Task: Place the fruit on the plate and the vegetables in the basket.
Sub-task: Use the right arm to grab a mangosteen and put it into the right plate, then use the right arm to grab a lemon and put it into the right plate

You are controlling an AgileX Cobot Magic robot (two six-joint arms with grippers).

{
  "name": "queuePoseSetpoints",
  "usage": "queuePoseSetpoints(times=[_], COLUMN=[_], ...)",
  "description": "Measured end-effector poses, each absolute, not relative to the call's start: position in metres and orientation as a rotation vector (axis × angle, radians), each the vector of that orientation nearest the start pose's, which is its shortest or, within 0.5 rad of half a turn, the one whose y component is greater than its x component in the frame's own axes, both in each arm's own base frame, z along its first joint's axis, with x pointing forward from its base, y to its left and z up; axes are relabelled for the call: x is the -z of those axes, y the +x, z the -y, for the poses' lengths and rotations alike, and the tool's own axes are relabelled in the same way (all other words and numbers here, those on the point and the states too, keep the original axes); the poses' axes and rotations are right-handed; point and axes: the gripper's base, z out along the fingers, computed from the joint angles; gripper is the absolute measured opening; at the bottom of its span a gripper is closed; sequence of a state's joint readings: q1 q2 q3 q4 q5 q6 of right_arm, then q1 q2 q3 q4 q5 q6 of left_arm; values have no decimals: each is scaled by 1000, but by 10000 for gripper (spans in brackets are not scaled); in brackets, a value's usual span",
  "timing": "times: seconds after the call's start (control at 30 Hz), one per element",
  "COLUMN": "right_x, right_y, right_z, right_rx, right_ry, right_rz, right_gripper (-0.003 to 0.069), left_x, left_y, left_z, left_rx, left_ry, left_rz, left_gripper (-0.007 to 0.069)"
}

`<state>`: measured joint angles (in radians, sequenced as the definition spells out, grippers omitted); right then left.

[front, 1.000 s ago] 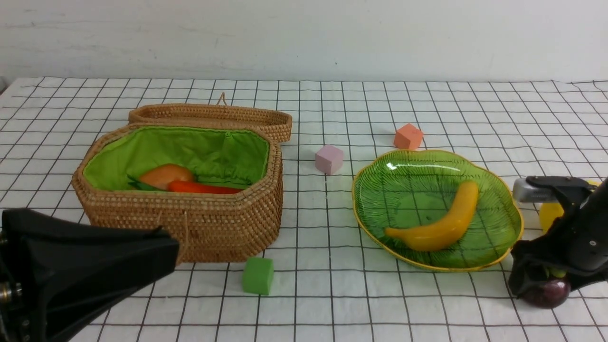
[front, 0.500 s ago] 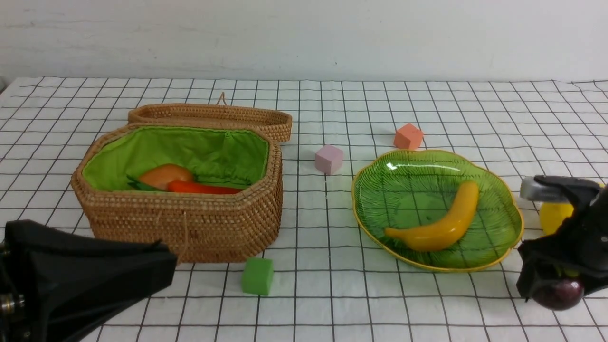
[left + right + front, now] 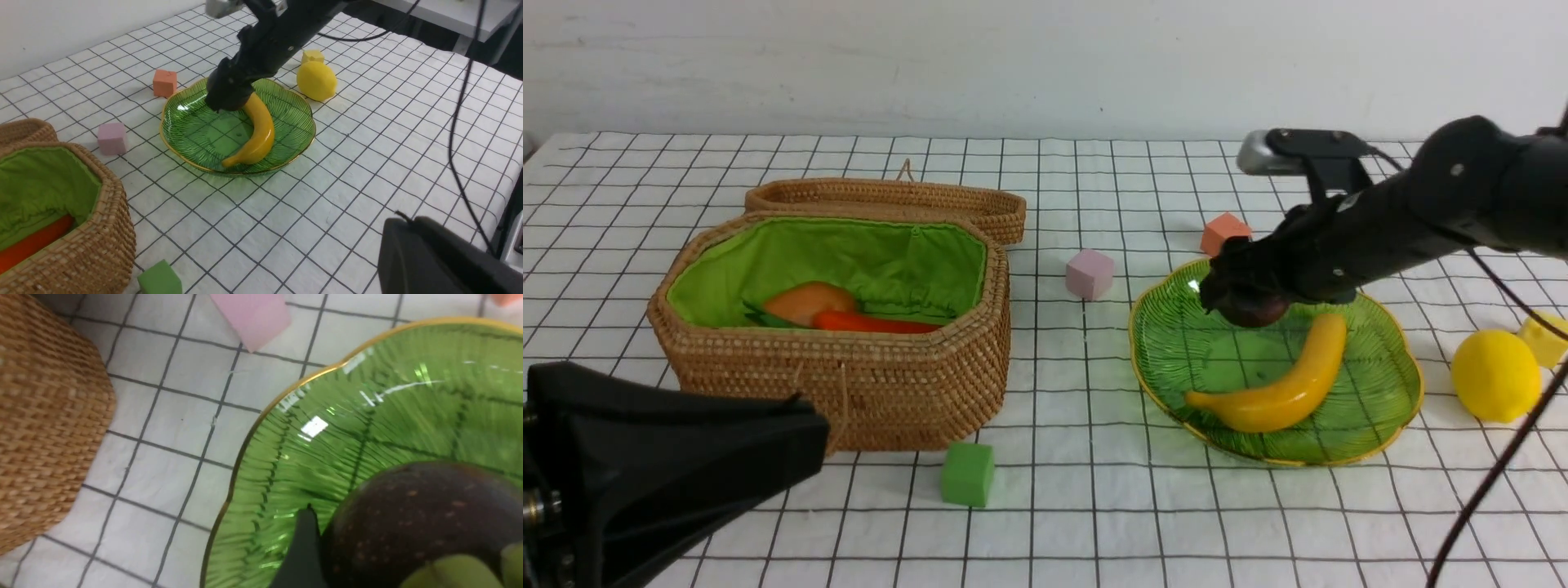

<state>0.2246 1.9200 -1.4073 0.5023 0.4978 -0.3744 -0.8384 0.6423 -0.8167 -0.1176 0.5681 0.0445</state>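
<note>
My right gripper (image 3: 1248, 300) is shut on the dark purple mangosteen (image 3: 1255, 311), holding it over the far part of the green plate (image 3: 1347, 445). In the right wrist view the mangosteen (image 3: 416, 522) fills the space beside one fingertip (image 3: 304, 547), with the plate (image 3: 367, 416) below. A banana (image 3: 1282, 388) lies in the plate. The lemon (image 3: 1494, 376) sits on the cloth to the plate's right. The basket (image 3: 866, 384) holds a potato (image 3: 805, 302) and a carrot (image 3: 874, 324). My left gripper (image 3: 817, 433) is shut and empty, high in front of the basket.
A pink cube (image 3: 1089, 273) lies between basket and plate. An orange cube (image 3: 1223, 233) sits behind the plate, a green cube (image 3: 967, 474) in front of the basket, a yellow cube (image 3: 1543, 339) beside the lemon. The basket's lid (image 3: 890, 200) lies open behind it.
My right arm has lifted the mangosteen off the cloth at the front right and carried it up and left over the plate, uncovering the lemon. The left arm has barely moved.
</note>
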Motion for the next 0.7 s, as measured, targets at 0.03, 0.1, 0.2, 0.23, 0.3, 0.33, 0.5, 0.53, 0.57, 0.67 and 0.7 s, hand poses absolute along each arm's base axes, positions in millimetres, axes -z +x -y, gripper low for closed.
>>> queuePoseSetpoints(times=[0.03,0.1,0.2,0.23,0.3,0.33,0.5,0.53,0.57,0.67,0.7], right_x=[-220,-215,-217,-220,-226,-231,-280,-284,-287,-284,-275], right_y=[415,420,419,419,415,413,388,383,380,374,371], right_z=[-117,-119,-120,-119,-117,-114,-66,-53,-37,1,25], right_rx=[-419,-426,-433,-429,-422,-415,-257,-214,-167,-75,-65], right_ry=[-296,-315,-343,-355,-367,-364,-235,-184,-123,69,230], right_rz=[-2447,-2473,-2495,-2499,-2508,-2513,-2603,-2635,-2659,-2705,-2721], right_gripper=[625,668,680,680,679,678,629,618,610,603,608], left_x=[-381,-380,-379,-378,-378,-378,-378,-378,-379,-379,-379], left_y=[76,75,74,74,74,74,74,74,74,74,75], left_z=[93,93,93,93,93,93,93,93,94,94,94], left_rx=[672,678,680,681,682,682,678,678,678,679,679], left_ry=[779,784,788,789,789,790,795,794,794,792,791], left_rz=[-1773,-1791,-1802,-1805,-1806,-1806,-1803,-1802,-1801,-1796,-1794], left_gripper=[-13,-13,-13,-13,-13,-13,-13,-13,-13,-13,-13])
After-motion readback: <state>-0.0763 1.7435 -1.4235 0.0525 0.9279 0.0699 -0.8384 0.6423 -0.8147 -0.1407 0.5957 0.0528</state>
